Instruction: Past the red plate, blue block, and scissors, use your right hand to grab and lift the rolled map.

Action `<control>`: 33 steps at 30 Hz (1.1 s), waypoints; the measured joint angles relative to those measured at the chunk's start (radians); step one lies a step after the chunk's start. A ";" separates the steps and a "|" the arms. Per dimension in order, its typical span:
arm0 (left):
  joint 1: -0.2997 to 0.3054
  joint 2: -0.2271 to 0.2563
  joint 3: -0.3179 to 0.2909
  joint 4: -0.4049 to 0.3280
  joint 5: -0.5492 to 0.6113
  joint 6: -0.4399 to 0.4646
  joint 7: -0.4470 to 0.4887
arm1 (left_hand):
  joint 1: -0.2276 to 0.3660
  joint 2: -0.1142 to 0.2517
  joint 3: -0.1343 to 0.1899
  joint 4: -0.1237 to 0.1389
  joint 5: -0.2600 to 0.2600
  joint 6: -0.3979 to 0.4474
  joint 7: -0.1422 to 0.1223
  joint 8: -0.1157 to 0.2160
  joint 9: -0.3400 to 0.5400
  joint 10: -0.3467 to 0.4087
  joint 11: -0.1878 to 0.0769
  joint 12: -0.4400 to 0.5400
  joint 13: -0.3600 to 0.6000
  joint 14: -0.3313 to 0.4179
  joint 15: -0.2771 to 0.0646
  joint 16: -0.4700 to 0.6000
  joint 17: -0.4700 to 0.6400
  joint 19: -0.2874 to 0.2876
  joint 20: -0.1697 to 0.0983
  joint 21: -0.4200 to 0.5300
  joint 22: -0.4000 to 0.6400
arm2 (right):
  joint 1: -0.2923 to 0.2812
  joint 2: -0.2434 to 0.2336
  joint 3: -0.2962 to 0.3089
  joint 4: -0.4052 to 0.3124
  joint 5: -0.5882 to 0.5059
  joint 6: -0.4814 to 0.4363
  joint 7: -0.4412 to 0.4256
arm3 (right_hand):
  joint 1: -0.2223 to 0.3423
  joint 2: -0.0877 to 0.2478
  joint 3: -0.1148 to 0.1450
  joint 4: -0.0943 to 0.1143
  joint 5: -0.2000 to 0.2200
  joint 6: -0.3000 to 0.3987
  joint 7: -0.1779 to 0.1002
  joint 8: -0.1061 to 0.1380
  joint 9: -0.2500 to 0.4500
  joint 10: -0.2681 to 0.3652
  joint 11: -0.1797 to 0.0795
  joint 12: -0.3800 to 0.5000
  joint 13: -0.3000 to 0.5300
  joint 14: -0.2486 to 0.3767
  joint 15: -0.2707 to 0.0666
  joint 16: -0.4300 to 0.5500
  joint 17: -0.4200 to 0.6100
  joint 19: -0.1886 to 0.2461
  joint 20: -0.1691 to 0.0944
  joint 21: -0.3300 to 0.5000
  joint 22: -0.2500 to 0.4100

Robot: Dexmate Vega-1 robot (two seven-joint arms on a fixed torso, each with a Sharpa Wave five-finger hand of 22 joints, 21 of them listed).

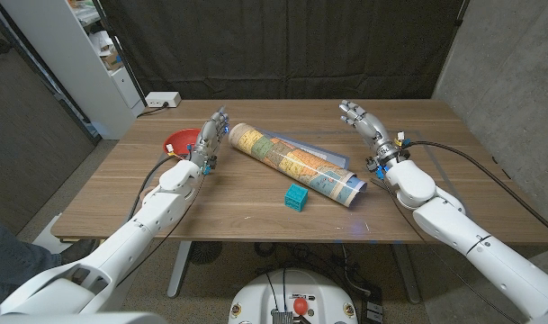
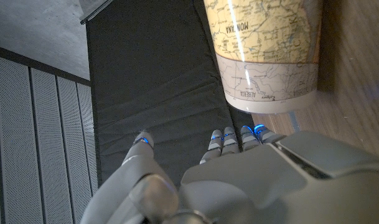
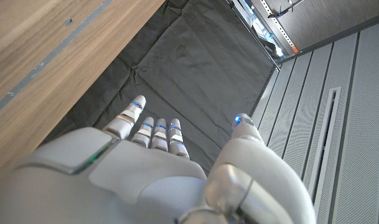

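Wooden table (image 1: 256,229) edge clear — rolled map (image 1: 291,162) central.

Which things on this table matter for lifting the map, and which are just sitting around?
For the job:
- rolled map
- right hand, open, apart from the map

Just lying about:
- red plate, partly hidden by the left hand
- blue block
- power strip at the table's far edge
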 measured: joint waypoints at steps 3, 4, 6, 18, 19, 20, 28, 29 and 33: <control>-0.008 -0.003 0.003 0.007 0.000 0.000 -0.002 | 0.000 0.000 0.000 0.000 0.000 0.000 0.000 0.000 0.000 0.000 0.000 0.000 0.000 0.000 0.000 0.000 0.000 0.000 0.000 0.000 0.000 | -0.005 -0.005 0.002 -0.014 -0.038 -0.010 -0.019 | 0.000 0.000 0.003 -0.003 0.000 0.000 0.000 0.000 0.000 0.000 0.000 0.000 0.000 0.000 0.000 0.000 0.000 0.000 0.000 0.000 0.000; -0.009 -0.003 0.004 0.008 0.000 0.000 -0.003 | 0.000 0.000 0.000 0.000 0.000 0.000 0.000 0.000 0.000 0.000 0.000 0.000 0.000 0.000 0.000 0.000 0.000 0.000 0.000 0.000 0.000 | -0.008 -0.008 0.002 -0.021 -0.044 -0.011 -0.021 | 0.000 0.000 0.003 -0.003 0.000 0.000 0.000 0.000 0.000 0.000 0.000 0.000 0.000 0.000 0.000 0.000 0.000 0.000 0.000 0.000 0.000; -0.010 -0.003 0.004 0.009 0.000 0.000 -0.005 | 0.000 0.000 0.000 0.000 0.000 0.000 0.000 0.000 0.000 0.000 0.000 0.000 0.000 0.000 0.000 0.000 0.000 0.000 0.000 0.000 0.000 | -0.011 -0.011 0.002 -0.031 -0.051 -0.012 -0.024 | 0.000 0.000 0.003 -0.003 0.000 0.000 0.000 0.000 0.000 0.000 0.000 0.000 0.000 0.000 0.000 0.000 0.000 0.000 0.000 0.000 0.000; -0.013 -0.003 0.005 0.012 0.002 0.000 -0.006 | 0.000 0.000 -0.005 -0.004 0.000 0.000 0.000 0.000 0.000 0.000 0.000 0.000 0.000 0.000 0.000 0.000 0.000 -0.004 0.004 0.000 0.000 | -0.024 -0.029 0.003 -0.076 -0.123 -0.029 -0.043 | 0.001 -0.001 0.000 -0.006 0.000 -0.004 0.004 0.000 0.000 -0.004 0.004 0.000 0.000 0.006 0.005 0.000 -0.005 -0.004 0.004 0.000 0.000; -0.013 -0.003 0.005 0.011 0.002 0.000 -0.006 | 0.000 0.000 -0.005 -0.004 0.000 0.000 0.000 0.000 0.000 0.000 0.000 0.000 0.000 0.000 0.000 0.000 0.000 -0.004 0.004 0.000 0.000 | -0.024 -0.030 0.003 -0.079 -0.123 -0.029 -0.043 | 0.003 -0.003 0.000 -0.006 0.000 -0.004 0.004 0.000 0.000 -0.004 0.004 0.000 0.000 0.005 0.005 0.000 -0.005 -0.004 0.004 0.000 0.000; -0.013 -0.003 0.005 0.011 0.003 -0.001 -0.006 | 0.000 0.000 -0.005 -0.004 0.000 0.000 0.000 0.000 0.000 0.000 0.000 0.000 0.000 0.000 0.000 0.000 0.000 -0.004 0.004 0.000 0.000 | -0.026 -0.031 0.003 -0.082 -0.123 -0.029 -0.043 | 0.003 -0.003 -0.002 -0.008 0.000 -0.004 0.004 0.000 0.000 -0.004 0.004 0.000 0.000 0.005 0.005 0.000 -0.005 -0.004 0.004 0.000 0.000; -0.012 0.002 0.005 0.003 0.004 0.000 -0.006 | 0.000 0.000 -0.005 -0.004 0.000 0.000 0.000 0.000 0.000 0.002 0.002 0.000 0.000 0.000 0.000 0.000 0.000 -0.004 0.004 0.000 0.000 | -0.031 -0.038 0.002 -0.103 -0.165 -0.045 -0.052 | 0.011 -0.002 -0.001 -0.012 0.000 -0.009 -0.001 0.000 0.000 -0.004 0.004 0.000 0.000 0.001 0.001 0.000 -0.009 -0.013 0.002 0.000 0.000; -0.012 0.002 0.005 0.003 0.004 -0.001 -0.006 | 0.003 0.003 -0.005 -0.004 0.000 0.000 0.000 0.000 0.000 0.002 0.002 0.000 0.000 0.000 0.000 0.000 0.000 -0.004 0.004 0.000 0.000 | -0.031 -0.038 0.002 -0.104 -0.172 -0.049 -0.053 | 0.012 -0.001 -0.001 -0.012 0.000 -0.009 -0.002 0.000 0.000 -0.004 0.004 0.000 0.000 0.001 0.001 0.000 -0.009 -0.013 0.002 0.000 0.000; -0.011 0.003 0.005 0.003 0.005 -0.001 -0.006 | 0.004 0.004 -0.005 -0.004 0.000 0.000 0.000 0.000 0.000 0.002 0.002 -0.004 0.000 0.000 0.000 0.000 0.000 -0.004 0.004 0.000 0.000 | -0.031 -0.041 -0.001 -0.113 -0.187 -0.055 -0.055 | 0.015 -0.004 -0.005 -0.017 0.000 -0.009 -0.002 0.000 0.000 -0.009 0.009 0.000 0.000 -0.004 0.007 0.000 -0.009 -0.017 -0.002 0.000 0.000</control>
